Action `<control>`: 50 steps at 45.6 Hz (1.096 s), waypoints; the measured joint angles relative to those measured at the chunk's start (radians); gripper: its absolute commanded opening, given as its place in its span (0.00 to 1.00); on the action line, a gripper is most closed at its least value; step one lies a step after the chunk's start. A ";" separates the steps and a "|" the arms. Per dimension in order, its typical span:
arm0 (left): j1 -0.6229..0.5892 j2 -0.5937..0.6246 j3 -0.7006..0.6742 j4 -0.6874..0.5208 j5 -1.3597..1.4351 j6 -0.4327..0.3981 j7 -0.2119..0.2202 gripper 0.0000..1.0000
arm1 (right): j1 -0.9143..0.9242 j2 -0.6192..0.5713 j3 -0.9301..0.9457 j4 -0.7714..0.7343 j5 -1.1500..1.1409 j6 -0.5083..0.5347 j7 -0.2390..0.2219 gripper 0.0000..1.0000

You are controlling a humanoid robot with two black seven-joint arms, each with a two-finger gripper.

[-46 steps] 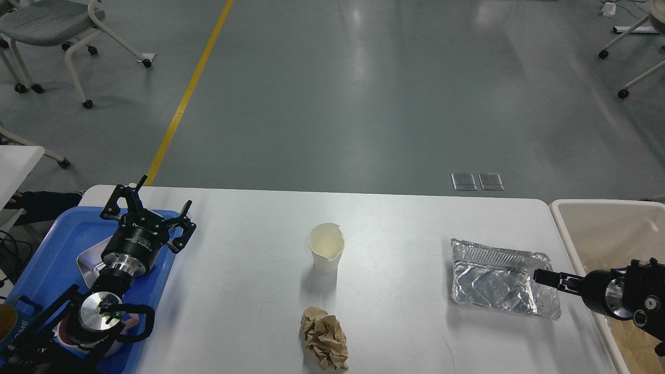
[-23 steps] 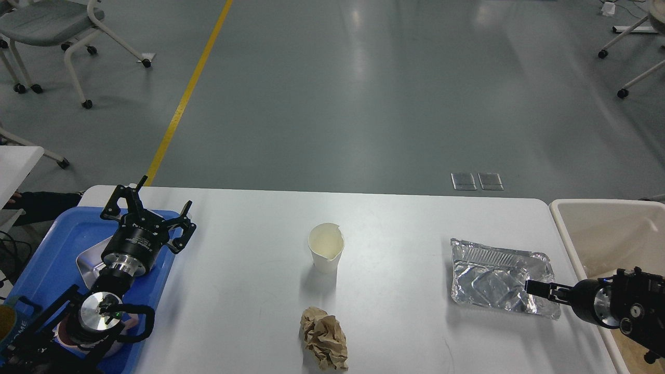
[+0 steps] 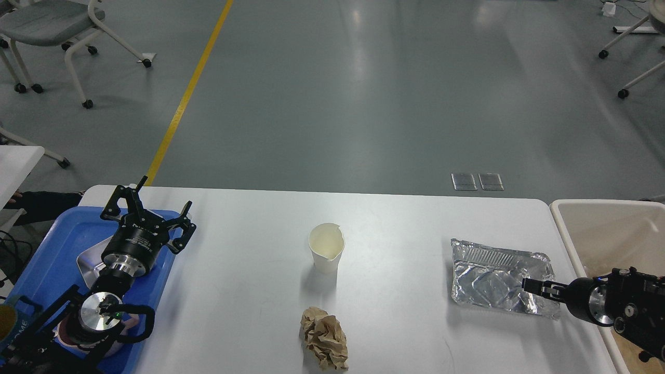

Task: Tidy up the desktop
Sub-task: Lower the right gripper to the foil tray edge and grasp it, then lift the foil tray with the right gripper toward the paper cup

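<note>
Head view: the desktop (image 3: 395,228) filled the lower half of the frame, its far edge and both rounded far corners in full sight, its near edge cut off by the frame bottom. You had wide bare surface between the items on it. A white paper cup (image 3: 327,247) stood upright near the middle, rim notched. A crumpled brown paper ball (image 3: 325,337) lay nearer, apart from the cup. A crushed foil container (image 3: 493,275) sat toward the right edge.

Your right gripper (image 3: 527,284) came in from the right, its tip at the foil container's near right corner; the fingers showed dark and end-on, so I could not tell their spread or whether they pinched the foil. Your left gripper (image 3: 148,210) hovered over the far end of a blue tray (image 3: 57,244) at the left edge, fingers spread wide, holding nothing.

A cream bin (image 3: 563,223) stood just beside the desktop's right edge, cut off by the frame. The tray's contents were mostly hidden under your left arm. Grey floor lay beyond, with a yellow line (image 3: 189,88).
</note>
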 measured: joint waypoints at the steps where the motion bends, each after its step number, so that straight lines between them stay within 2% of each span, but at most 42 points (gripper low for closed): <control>1: 0.000 0.000 0.000 0.000 0.000 -0.001 0.000 0.96 | 0.000 0.000 -0.007 -0.002 0.000 -0.001 0.001 0.22; 3: 0.001 0.000 0.000 0.000 0.000 -0.003 0.001 0.96 | 0.000 0.002 -0.023 -0.006 0.000 -0.003 0.003 0.10; 6: 0.004 0.000 -0.001 0.001 0.000 -0.006 0.001 0.96 | 0.005 0.003 -0.039 -0.014 0.002 -0.006 0.004 0.00; 18: 0.009 0.000 -0.001 0.008 0.000 -0.009 0.000 0.96 | 0.009 0.015 -0.049 -0.058 0.019 -0.006 0.011 0.00; 39: 0.014 0.000 -0.001 0.011 0.000 -0.010 -0.002 0.96 | 0.028 0.017 -0.044 -0.038 0.036 0.007 0.093 0.00; 50: 0.013 0.001 -0.001 0.011 0.000 -0.009 0.003 0.96 | 0.064 0.006 -0.047 -0.037 0.110 0.036 0.106 0.00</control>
